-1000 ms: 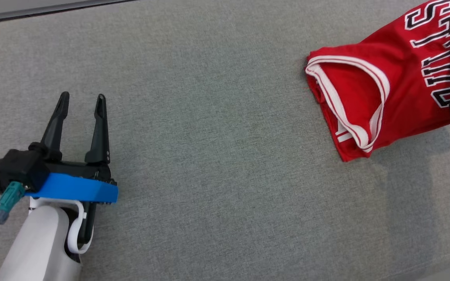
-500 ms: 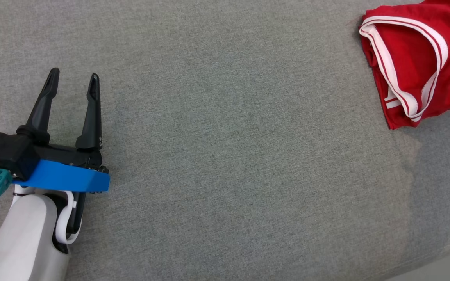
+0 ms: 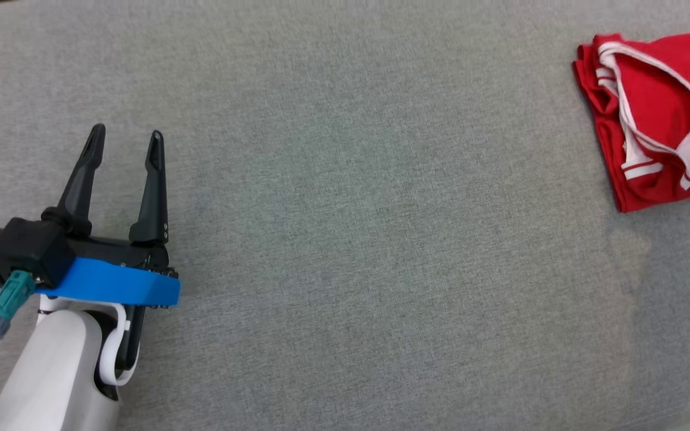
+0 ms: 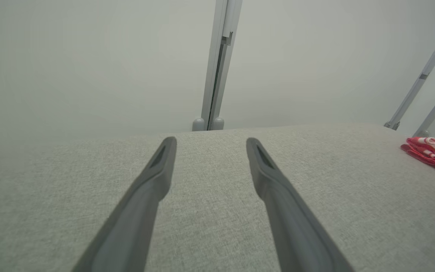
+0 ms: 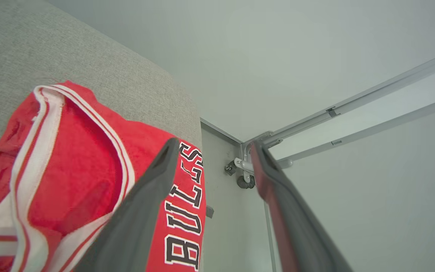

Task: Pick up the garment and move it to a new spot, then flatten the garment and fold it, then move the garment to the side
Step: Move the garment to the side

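- My left gripper hangs at the lower left of the head view over the grey table. Its two dark fingers are spread and nothing lies between them.
- It has the same pose as a second ago and sits in almost the same spot.
- My right gripper also has its fingers apart, with an empty gap between them. In its wrist view one finger crosses in front of the jersey's lettering, and I cannot tell whether it touches the cloth.
- A second ago that gripper's blue mount sat at the right edge of the head view, against the lettered panel. The cloth was drawn up toward it.
- The garment now lies slack on the table at the far right of the head view, well apart from the left gripper. It is folded into a compact red bundle with a white-trimmed neck opening uppermost, and the frame edge cuts it off.
- The head camera has shifted across the three pictures, so I don't read the garment's slide to the right as its own move.
- Its shape has changed, though. It was stretched and raised before, and now it is flat, with far less lettering in the head view.
- From the right wrist, the black-and-white lettering runs along the side of the garment that reaches the table's edge.
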You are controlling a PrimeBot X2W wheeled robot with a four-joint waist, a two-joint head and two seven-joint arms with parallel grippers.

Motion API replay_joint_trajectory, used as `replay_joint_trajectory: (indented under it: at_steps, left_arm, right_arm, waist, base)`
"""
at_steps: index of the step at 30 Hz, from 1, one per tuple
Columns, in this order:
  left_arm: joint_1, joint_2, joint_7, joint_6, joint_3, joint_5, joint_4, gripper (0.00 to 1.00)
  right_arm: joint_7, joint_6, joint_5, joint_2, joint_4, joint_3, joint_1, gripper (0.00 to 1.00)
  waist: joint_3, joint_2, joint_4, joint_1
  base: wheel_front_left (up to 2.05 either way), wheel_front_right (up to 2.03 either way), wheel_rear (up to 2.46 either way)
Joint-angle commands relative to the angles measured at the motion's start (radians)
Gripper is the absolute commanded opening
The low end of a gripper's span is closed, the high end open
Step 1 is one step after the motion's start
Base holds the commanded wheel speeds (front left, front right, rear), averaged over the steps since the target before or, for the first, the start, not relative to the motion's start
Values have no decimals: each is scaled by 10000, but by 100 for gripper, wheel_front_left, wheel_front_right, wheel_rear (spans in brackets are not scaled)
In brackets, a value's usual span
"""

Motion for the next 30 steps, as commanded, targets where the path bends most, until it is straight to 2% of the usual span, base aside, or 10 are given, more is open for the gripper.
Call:
replay_joint_trajectory:
  at_steps: [1, 9, 15, 24, 30]
  left_arm:
    - [67, -14, -71, -4, 57, -47, 35, 100]
    - [643, -401, -320, 15, 96, -250, 721, 100]
    - [1429, -734, -408, 42, 258, -420, 1154, 100]
    - [2440, -901, -433, 105, 559, -343, 1448, 100]
    - [2830, -998, -436, 29, 745, -198, 1561, 100]
  right_arm:
    - [-64, -16, -61, 153, -79, 7, 172, 100]
    - [-462, -15, 342, 1367, -912, -168, 1254, 100]
    - [-456, -13, 881, 2649, -2477, -735, 2851, 100]
    - [-587, -10, 1789, 3804, -4761, -1421, 5500, 100]
    - [-826, -10, 1848, 4535, -5586, -1476, 6652, 100]
  waist:
    - [-124, 0, -8, -1]
    - [-1444, 0, 409, -1]
    - [-2564, 0, 950, -1]
    - [-3642, 0, 1765, -1]
    - [-4072, 0, 2143, -1]
  base:
    - [0, 0, 0]
    - [0, 0, 0]
    - [0, 0, 0]
    - [0, 0, 0]
    - [0, 0, 0]
